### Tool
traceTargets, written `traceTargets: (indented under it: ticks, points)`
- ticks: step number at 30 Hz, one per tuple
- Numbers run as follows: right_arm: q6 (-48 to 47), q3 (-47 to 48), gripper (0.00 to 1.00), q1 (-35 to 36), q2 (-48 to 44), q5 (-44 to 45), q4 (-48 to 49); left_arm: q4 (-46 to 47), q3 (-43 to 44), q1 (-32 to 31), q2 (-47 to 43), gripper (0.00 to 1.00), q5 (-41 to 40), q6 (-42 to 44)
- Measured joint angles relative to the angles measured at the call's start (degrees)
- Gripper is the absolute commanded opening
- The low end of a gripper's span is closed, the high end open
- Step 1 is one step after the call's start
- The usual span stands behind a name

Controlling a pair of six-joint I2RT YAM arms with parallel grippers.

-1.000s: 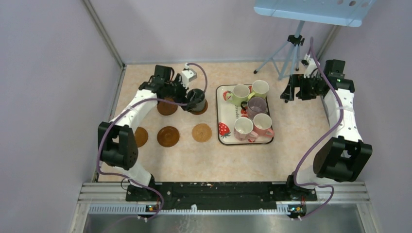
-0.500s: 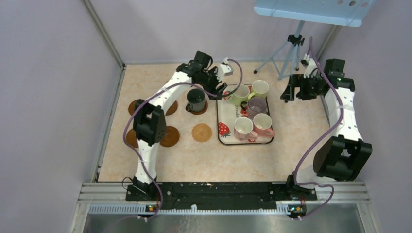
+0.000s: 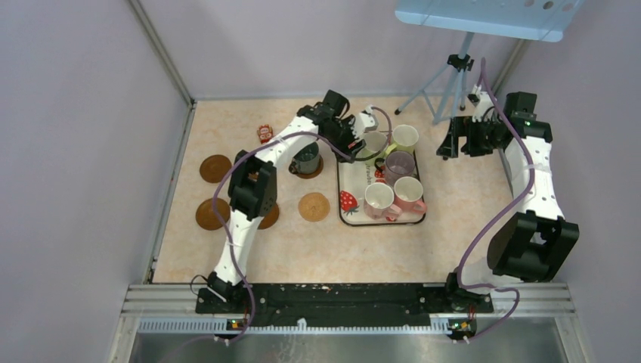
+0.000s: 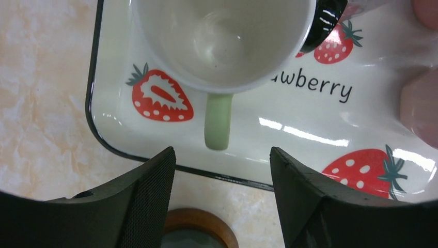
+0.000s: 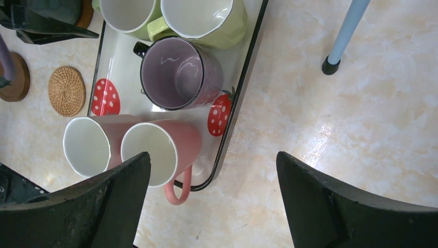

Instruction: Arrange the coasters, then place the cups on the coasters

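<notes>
Left gripper (image 4: 221,155), jaws apart and empty, faces the handle (image 4: 218,121) of the yellow-green mug (image 4: 222,41) just ahead on the tray (image 4: 111,111); an off-centre pinch might swing it into the blurred shape (image 4: 419,106), perhaps another mug, at right.

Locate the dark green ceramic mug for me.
Top view: dark green ceramic mug stands on a brown round coaster, left of the white strawberry-print tray.

The left gripper (image 3: 364,136) hangs over a yellow-green mug (image 3: 376,146) at the eleven o'clock corner of the strawberry tray (image 3: 354,180). At the tray's nine o'clock a dark green mug (image 3: 306,159) stands on a brown coaster (image 3: 315,172). A tan coaster (image 3: 314,206) lies on the bench (image 3: 302,257) at the tray's eight o'clock. The right gripper (image 3: 447,144) sits off its two o'clock.
</notes>
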Motion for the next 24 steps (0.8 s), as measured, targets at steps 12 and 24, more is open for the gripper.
traceTargets:
  ticks: [12,24]
  points:
    - [0.0,0.0,0.90,0.0,0.0,0.0,0.0,1.1,5.0,-3.0,6.0,0.47,-0.9,1.0]
    - [0.1,-0.7,0.90,0.0,-0.3,0.2,0.5,4.1,5.7,-2.9,6.3,0.08,-0.6,-2.9]
